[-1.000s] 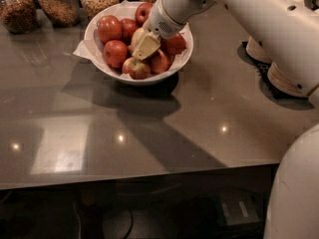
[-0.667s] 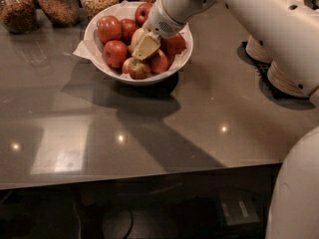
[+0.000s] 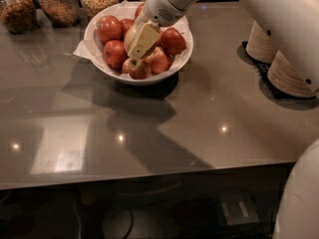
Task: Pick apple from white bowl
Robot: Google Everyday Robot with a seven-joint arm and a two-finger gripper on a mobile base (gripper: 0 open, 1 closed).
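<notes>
grey counter [image 3: 199,108], hand [image 3: 139,46] in white bowl [image 3: 149,77], against apple [image 3: 130,34]

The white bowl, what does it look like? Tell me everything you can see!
The white bowl is round, wide and shallow, and looks glossy. White paper lines it, with corners poking out over the rim. It stands upright on the dark table, in front of the jars. Inside are red apples and one paler apple. The gripper reaches down into it from the upper right, at the paler apple.
</notes>
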